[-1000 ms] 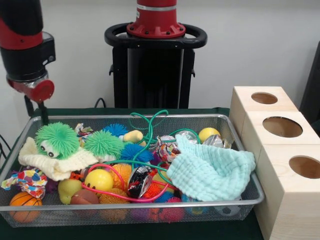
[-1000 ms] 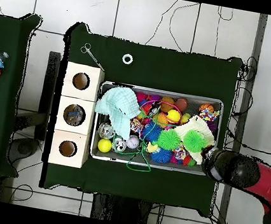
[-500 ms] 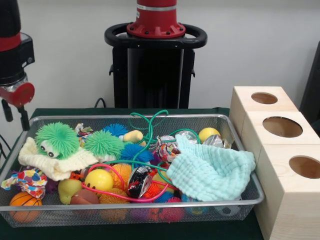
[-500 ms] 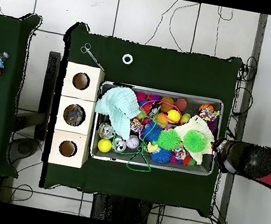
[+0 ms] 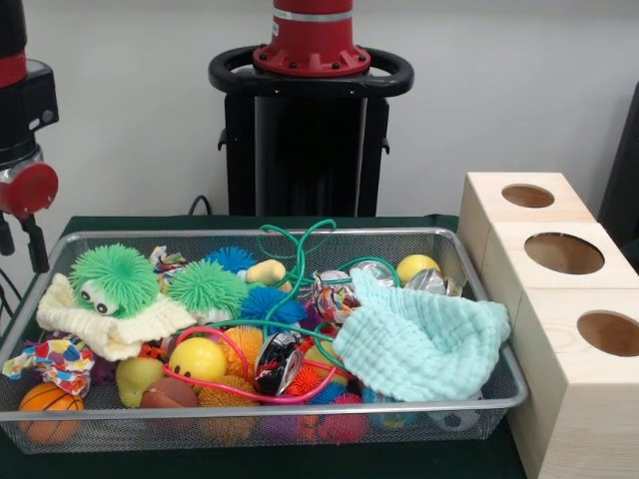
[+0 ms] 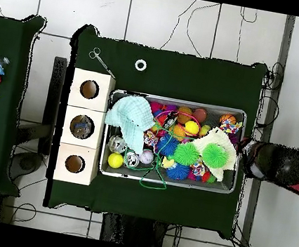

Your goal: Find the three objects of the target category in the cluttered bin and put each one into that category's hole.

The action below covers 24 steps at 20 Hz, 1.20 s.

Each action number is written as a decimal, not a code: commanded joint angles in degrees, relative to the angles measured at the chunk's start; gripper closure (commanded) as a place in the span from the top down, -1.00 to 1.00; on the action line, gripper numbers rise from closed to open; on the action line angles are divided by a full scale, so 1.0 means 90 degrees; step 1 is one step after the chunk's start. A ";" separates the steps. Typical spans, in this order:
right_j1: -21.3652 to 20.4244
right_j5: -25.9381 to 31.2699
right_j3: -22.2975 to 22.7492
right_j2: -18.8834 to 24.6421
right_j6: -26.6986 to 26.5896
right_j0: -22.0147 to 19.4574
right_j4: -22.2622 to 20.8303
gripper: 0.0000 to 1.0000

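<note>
1. Beyond the bin's left end in the front view, my gripper (image 5: 20, 239) hangs outside the wire bin (image 5: 250, 238); two dark fingers (image 5: 36, 244) show below the red wrist, and I cannot tell how far apart they stand. Nothing appears to be held.

2. Across the bin, clutter lies heaped: a green fuzzy toy with eyes (image 5: 113, 277) on a cream cloth (image 5: 110, 329) at the left, a second green spiky ball (image 5: 207, 286) just beside it, and a blue spiky ball (image 5: 272, 302) near the middle.

3. Toward the near left corner sit a small basketball (image 5: 48, 401) and a yellow smiley ball (image 5: 197, 358); another yellow ball (image 5: 415, 266) rests at the far right.

4. Over the right half, a mint cloth (image 5: 419, 339) covers whatever lies beneath, and a green cord (image 5: 298, 249) loops up at the far side.

5. Right of the bin, the wooden box (image 5: 544, 289) shows three round holes; the overhead view suggests something inside the middle hole (image 6: 82, 126), though I cannot identify it.

6. I judge this a search step with the arm drawn clear of the bin. Which category is wanted is not evident, so the next move calls for choosing a target, bringing the gripper over the bin and descending without snagging cord or cloth.
</note>
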 commanded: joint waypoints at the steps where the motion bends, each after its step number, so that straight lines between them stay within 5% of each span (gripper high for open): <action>1: 0.0254 0.0045 -0.0030 0.0629 -0.0907 0.0088 0.0348 1.00; 13: 0.0412 -0.0911 0.0249 0.0764 -0.0280 0.0301 0.0480 1.00; 24: 0.0643 -0.1554 0.0448 0.0391 0.0078 0.0645 0.0436 1.00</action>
